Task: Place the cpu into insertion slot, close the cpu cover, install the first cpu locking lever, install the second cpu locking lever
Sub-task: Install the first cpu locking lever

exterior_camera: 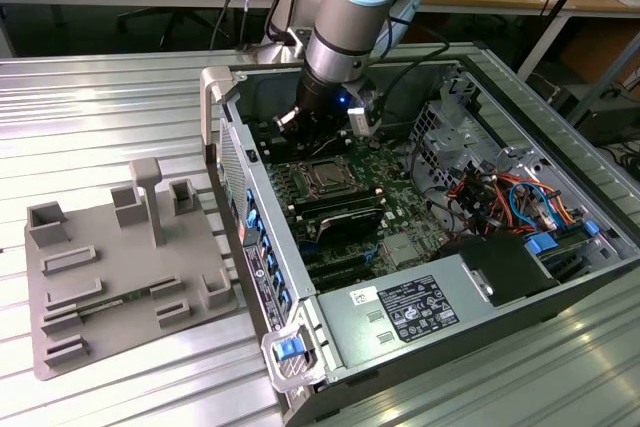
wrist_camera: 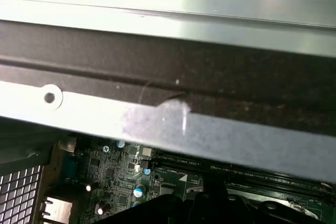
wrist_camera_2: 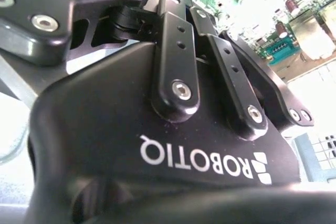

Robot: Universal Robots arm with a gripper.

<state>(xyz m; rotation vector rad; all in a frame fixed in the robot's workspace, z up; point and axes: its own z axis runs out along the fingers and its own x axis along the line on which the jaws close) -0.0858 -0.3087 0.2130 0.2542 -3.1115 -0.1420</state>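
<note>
One gripper (exterior_camera: 322,135) inside case (exterior_camera: 470,67), above insertion slot (exterior_camera: 327,179)

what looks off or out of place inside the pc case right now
Nothing stands out as askew or damaged. In the exterior view the cpu cover lies flat over the insertion slot on the green board, and the gripper hangs just behind it. The cables look loose, not bundled.

Inside the computer case (exterior_camera: 600,209), at its corner nearest the camera in the exterior view, a dark label (exterior_camera: 417,309) with white print lies on the grey power supply (exterior_camera: 345,352). Just beside it is a small white sticker (exterior_camera: 363,297). Both have letters too small to read. In the second wrist view, white lettering (wrist_camera_2: 205,163) with a small logo stands upside down on the black body of the gripper (wrist_camera_2: 202,30).
</note>
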